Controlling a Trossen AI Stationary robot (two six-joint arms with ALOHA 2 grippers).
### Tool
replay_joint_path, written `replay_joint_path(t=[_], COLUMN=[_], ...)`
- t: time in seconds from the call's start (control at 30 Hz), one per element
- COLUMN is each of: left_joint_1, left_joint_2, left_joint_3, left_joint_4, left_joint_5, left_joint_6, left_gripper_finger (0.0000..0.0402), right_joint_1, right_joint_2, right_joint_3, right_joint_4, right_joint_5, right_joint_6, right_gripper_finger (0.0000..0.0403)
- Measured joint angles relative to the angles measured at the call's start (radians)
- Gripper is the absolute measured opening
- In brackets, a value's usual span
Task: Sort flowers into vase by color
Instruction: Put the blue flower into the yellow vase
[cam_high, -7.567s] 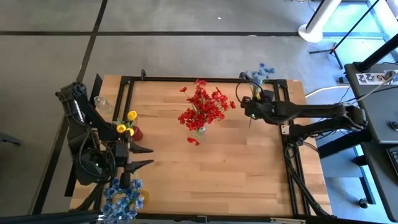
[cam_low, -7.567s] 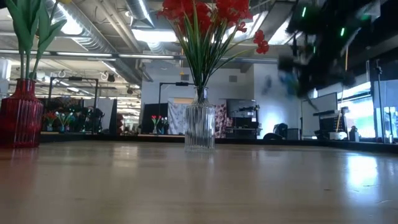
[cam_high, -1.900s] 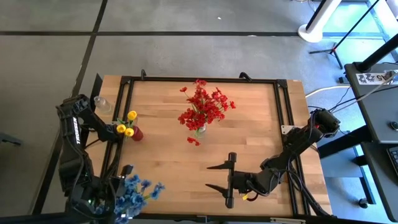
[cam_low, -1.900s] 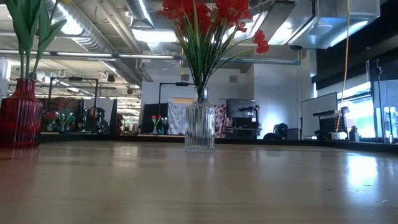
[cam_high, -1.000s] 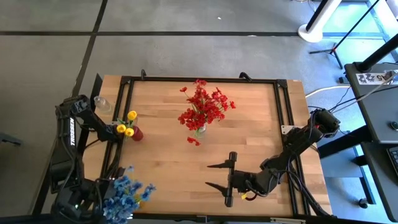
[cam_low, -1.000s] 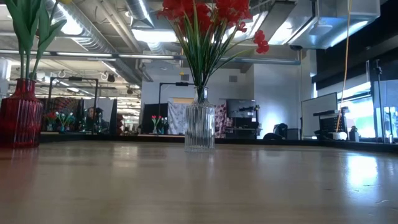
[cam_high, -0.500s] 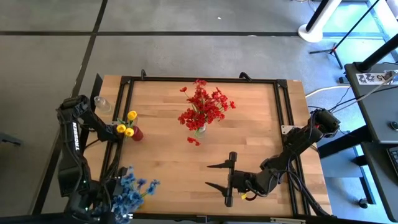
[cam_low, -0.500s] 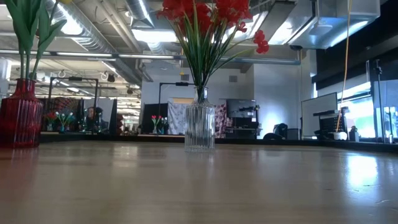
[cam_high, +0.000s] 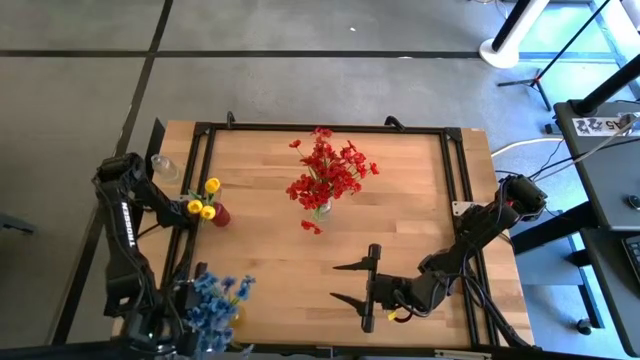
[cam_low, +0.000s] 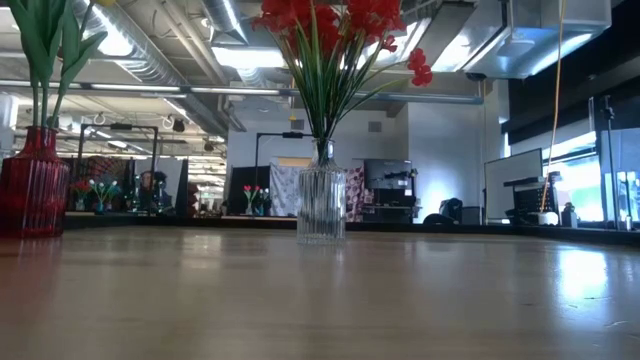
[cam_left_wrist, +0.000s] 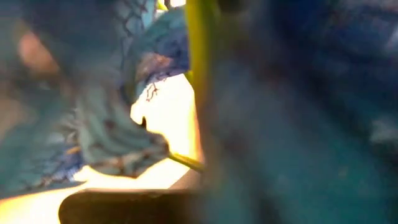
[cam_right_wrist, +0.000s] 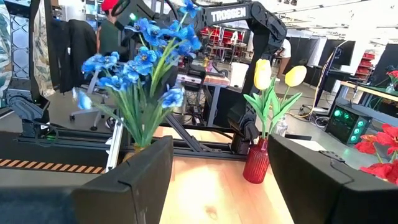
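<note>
A bunch of blue flowers (cam_high: 217, 300) stands at the table's near left corner, its vase (cam_high: 232, 318) almost hidden below the blooms. My left gripper is buried among these blooms and hidden by them; blue petals and a yellow-green stem (cam_left_wrist: 198, 68) fill the left wrist view. Red flowers (cam_high: 328, 172) stand in a clear glass vase (cam_low: 321, 205) at mid table. Yellow flowers (cam_high: 203, 200) stand in a red vase (cam_right_wrist: 256, 163) at the left. My right gripper (cam_high: 334, 283) waits open near the front edge, pointing left at the blue flowers (cam_right_wrist: 142, 68). My left gripper is shut among the blue flowers, on one of their stems as far as I can tell. The blooms hide the place of contact, and which part it has cannot be told. The flowers stand upright.
A small clear container (cam_high: 164, 165) sits at the far left by the black frame rail (cam_high: 205, 150). Bare wood (cam_high: 400, 230) lies between the glass vase and my right arm. Black rails run along the table's edges.
My left arm has shifted toward the near edge, and the blue bunch has swayed, its blooms now slightly farther right and farther from the near edge. My right arm has moved from the far right to near the front edge.
</note>
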Motion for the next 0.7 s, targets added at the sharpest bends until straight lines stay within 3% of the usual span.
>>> replay_joint_path(t=[0.2,0.7], left_joint_1=[0.003,0.022], left_joint_2=[0.000,-0.001], left_joint_3=[-0.044,-0.168], left_joint_4=[0.029,0.165], left_joint_5=[-0.098,-0.031], left_joint_6=[0.008,0.014], left_gripper_finger=[0.0010,0.0010], right_joint_1=[0.000,0.000], right_joint_2=[0.000,0.000], right_joint_3=[0.000,0.000], right_joint_4=[0.000,-0.018], right_joint_5=[0.000,0.007], right_joint_6=[0.000,0.005], right_gripper_finger=[0.0260,0.0260])
